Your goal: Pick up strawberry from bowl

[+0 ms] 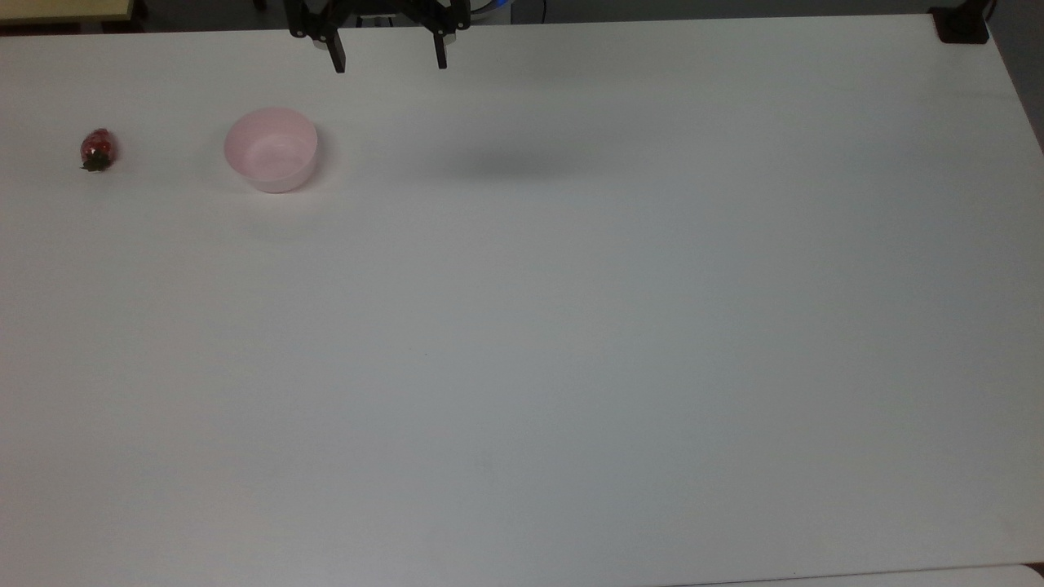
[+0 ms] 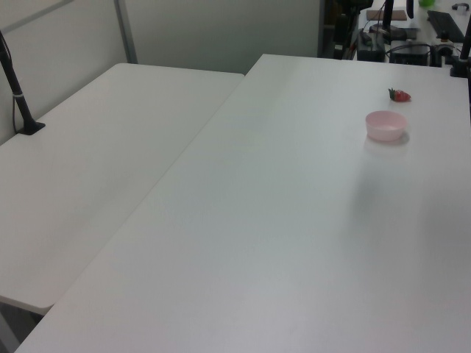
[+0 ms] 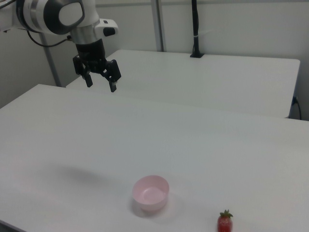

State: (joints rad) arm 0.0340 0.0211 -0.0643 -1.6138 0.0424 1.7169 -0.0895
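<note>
claw [image 1: 388, 61] of the panda arm [image 3: 53, 17] hanging high above the white table [image 1: 571, 326], its two black fingers [image 3: 113, 86] spread wide apart and pointing down with nothing between them; in the top view it sits at the table's far edge, and in the right view it hangs at upper left, clear of the surface, with a faint shadow [image 3: 79, 174] on the table below it. bowl [image 1: 271, 150], pale pink and round, standing upright on the table, toward the top view's left of the claw and nearer the camera; in the right view it lies below the claw and toward the right view's right [image 3: 150, 193]; in the left view it sits near the far right of the table [image 2: 385, 126]. strawberry [image 1: 97, 151], red with a dark green cap, lying on the bare table outside the bowl and well apart from it, farther from the claw than the bowl is, toward the top view's left; in the right view it is nearer the camera than the bowl, toward the right view's right [image 3: 224, 222], cap up; in the left view it lies just past the bowl [image 2: 399, 95]. bowl interior bare in the top and right views.
</note>
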